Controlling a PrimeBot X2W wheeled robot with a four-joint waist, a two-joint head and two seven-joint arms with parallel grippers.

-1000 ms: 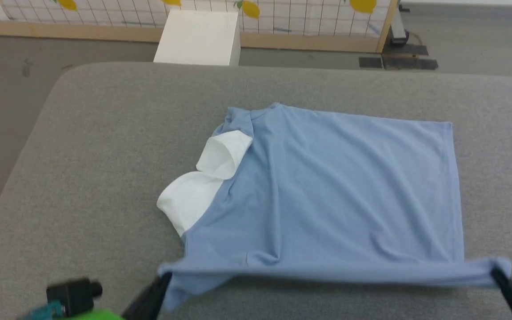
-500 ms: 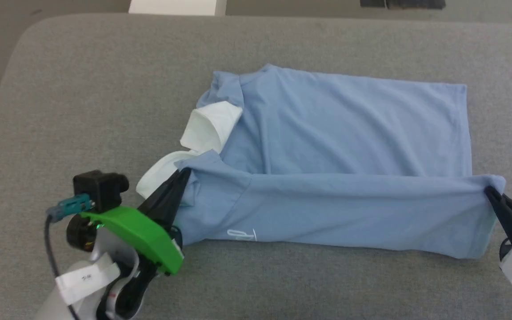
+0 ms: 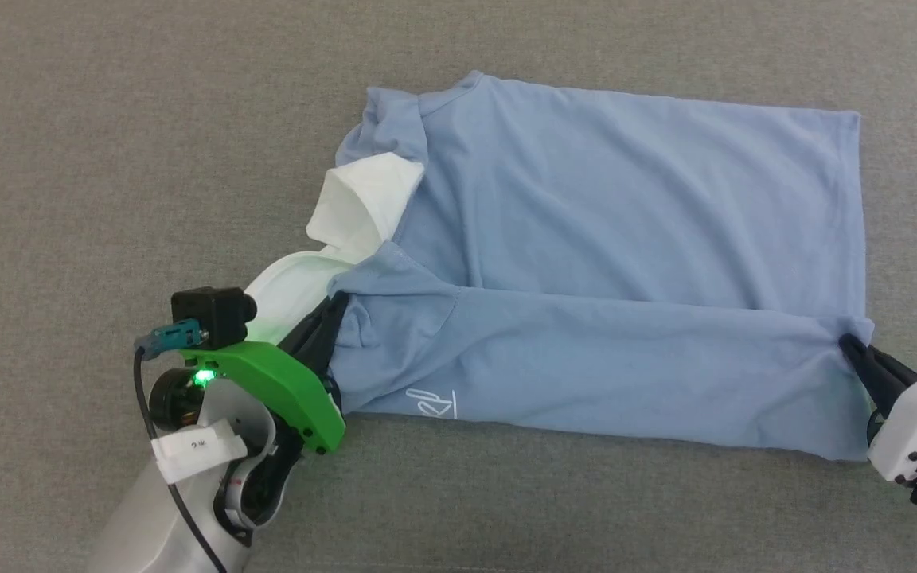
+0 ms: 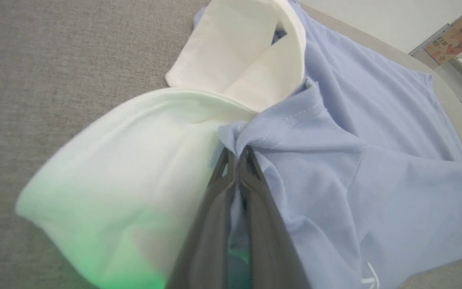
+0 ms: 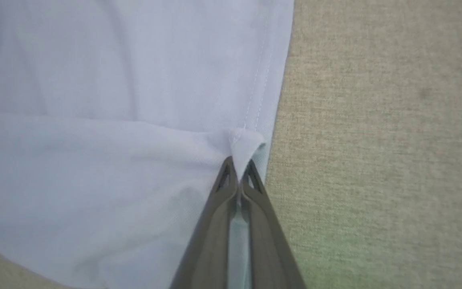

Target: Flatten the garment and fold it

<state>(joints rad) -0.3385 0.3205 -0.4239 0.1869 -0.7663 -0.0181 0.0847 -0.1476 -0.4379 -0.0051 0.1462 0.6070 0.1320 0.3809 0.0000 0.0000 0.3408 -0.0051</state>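
Shirt (image 3: 634, 199) lies on the tabletop (image 3: 108, 159), its folded-over edge stretched between both grippers — left gripper (image 3: 337, 302) pinches the shoulder beside the white collar (image 3: 363, 191), right gripper (image 3: 847, 344) pinches the hem corner.

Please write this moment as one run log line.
phase: fold in progress | left gripper: shut on polo shirt beside white collar | right gripper: shut on hem corner
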